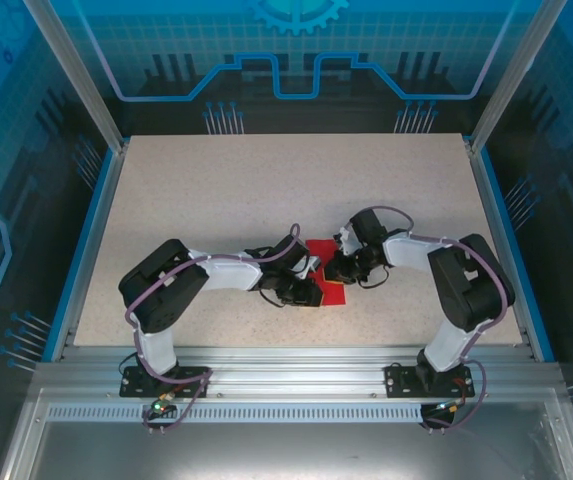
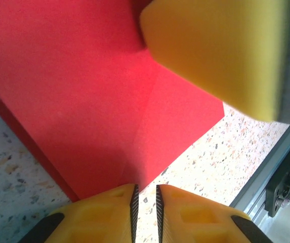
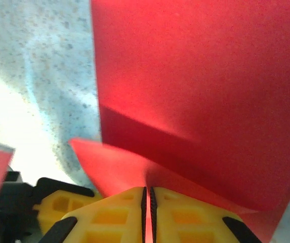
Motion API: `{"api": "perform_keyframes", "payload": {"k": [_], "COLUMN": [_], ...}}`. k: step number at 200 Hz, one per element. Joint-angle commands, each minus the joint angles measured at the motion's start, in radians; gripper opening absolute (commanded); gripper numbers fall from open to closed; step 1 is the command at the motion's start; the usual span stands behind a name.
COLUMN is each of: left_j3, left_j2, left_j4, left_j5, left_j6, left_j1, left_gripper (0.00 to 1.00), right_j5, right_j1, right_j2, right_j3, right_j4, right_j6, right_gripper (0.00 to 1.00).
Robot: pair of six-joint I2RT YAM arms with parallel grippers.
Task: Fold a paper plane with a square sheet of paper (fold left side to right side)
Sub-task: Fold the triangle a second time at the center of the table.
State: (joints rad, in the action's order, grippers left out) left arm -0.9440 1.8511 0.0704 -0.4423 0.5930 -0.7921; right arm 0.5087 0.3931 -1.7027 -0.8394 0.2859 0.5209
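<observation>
Surface (image 1: 266, 180) from above carries the square sheet of paper (image 1: 324, 249), centre, toward the near edge. Left wrist: left fingers (image 2: 109, 212) nearly closed at its corner, hold unclear. Right wrist: right fingers (image 3: 119, 212) pinched tight on its lifted edge.

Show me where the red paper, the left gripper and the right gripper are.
red paper (image 2: 84, 91): left wrist view, flat face left of the crease.
left gripper (image 2: 146, 195): left wrist view, midway between its yellow fingertips.
right gripper (image 3: 148, 197): right wrist view, midway between its fingertips.
</observation>
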Motion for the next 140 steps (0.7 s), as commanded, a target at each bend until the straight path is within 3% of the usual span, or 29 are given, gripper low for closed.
{"api": "perform_keyframes", "payload": {"k": [1, 53, 140], "left_j3": [0.016, 0.018, 0.016], "left_j2": [0.033, 0.031, 0.024], "left_j4": [0.039, 0.034, 0.030], "left_j5": [-0.004, -0.003, -0.004], "left_j6": [0.017, 0.021, 0.019], "left_j1": [-0.007, -0.007, -0.007], "left_gripper": [0.19, 0.17, 0.17], "right_j5": [0.014, 0.044, -0.020], "right_j1": [-0.008, 0.003, 0.044], "right_j2": [0.054, 0.092, -0.048], "right_j3": [-0.008, 0.026, -0.023], "right_j4": [0.037, 0.037, 0.017], "right_j6": [-0.029, -0.024, 0.001], "right_gripper": [0.13, 0.11, 0.09]}}
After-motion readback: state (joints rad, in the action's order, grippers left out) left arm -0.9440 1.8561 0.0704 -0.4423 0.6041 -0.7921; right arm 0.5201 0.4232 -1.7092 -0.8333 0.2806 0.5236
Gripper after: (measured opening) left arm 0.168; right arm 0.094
